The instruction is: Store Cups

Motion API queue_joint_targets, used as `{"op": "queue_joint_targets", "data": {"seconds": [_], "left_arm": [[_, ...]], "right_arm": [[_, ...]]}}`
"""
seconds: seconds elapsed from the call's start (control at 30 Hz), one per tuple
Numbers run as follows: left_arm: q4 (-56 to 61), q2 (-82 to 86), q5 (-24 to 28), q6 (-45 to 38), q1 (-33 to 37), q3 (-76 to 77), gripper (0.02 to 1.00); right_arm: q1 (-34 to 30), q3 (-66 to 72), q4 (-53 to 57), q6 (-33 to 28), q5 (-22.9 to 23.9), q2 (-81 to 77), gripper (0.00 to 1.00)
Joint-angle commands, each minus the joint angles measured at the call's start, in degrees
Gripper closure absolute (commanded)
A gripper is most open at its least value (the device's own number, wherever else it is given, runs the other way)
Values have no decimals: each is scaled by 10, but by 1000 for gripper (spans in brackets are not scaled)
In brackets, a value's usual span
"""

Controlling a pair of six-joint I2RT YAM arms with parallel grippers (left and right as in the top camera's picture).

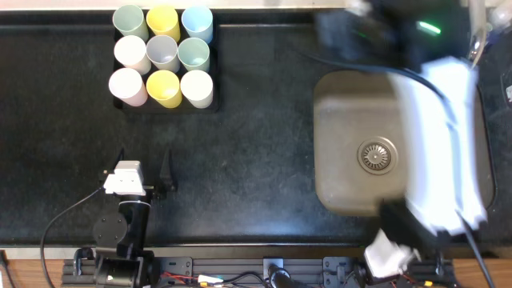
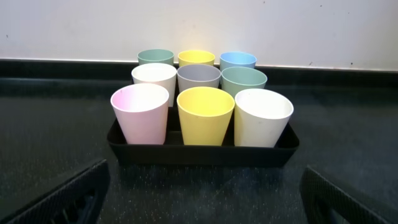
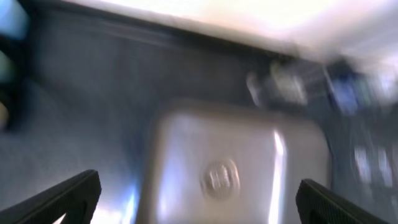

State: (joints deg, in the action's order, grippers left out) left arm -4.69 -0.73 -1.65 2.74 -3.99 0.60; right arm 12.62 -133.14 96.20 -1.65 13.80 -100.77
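Observation:
Nine pastel cups (image 1: 163, 54) stand upright in three rows of three in a black tray (image 1: 166, 110) at the back left of the dark worktop. In the left wrist view the near row is a pink cup (image 2: 142, 113), a yellow cup (image 2: 205, 114) and a cream cup (image 2: 262, 116), all inside the tray (image 2: 199, 153). My left gripper (image 1: 142, 166) is held above the worktop in front of the tray, apart from it and open (image 2: 205, 211), holding nothing. My right gripper (image 3: 199, 211) is raised above the sink, blurred, open and holding nothing.
A steel sink (image 1: 344, 120) with a round drain (image 1: 378, 155) is set into the worktop at the right; the right wrist view looks down on the sink (image 3: 186, 162). The right arm (image 1: 448, 136) spans it. A pale wall runs behind the tray.

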Motion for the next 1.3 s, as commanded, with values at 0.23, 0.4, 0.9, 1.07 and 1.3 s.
{"op": "queue_joint_targets", "data": {"seconds": [0.23,0.4,0.9,1.07,1.3], "left_arm": [[0,6,5,-11,2,-2,20],[0,6,5,-11,2,-2,23],[0,6,5,-11,2,-2,20],[0,6,5,-10,2,-2,20],[0,6,5,-11,2,-2,23]], "right_arm": [[-87,664,-328,2,-102,480,5],[-87,955,-705,-89,35,726,3],[-85,1243,-813,-89,35,1002,5],[-85,1281,-813,-89,35,1004,7],[-85,1286,-819,-89,34,1006,5]]}}
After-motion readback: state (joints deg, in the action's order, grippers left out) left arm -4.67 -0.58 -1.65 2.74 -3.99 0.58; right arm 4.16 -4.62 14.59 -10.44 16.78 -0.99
